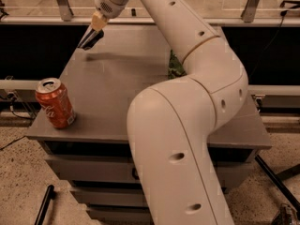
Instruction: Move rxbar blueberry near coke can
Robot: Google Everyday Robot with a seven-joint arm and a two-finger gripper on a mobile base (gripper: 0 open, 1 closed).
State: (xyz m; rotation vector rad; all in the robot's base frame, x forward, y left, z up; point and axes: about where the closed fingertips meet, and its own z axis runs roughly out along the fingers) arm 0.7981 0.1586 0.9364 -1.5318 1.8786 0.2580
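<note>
The white arm (187,139) is seen large in the foreground, bent at an elbow on the right and stretched back toward the upper left. The gripper (87,41) is held tilted downward above the far left corner of the table (117,93), with its fingers (85,38) closed on the rxbar blueberry (95,36).

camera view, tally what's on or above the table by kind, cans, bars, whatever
red soda cans: 1, the coke can, front left on the table
snack bars: 1, the rxbar blueberry, held in the pincer above the far left corner
green things: 1, a green thing mostly hidden behind the arm, kind unclear
total: 3
</note>
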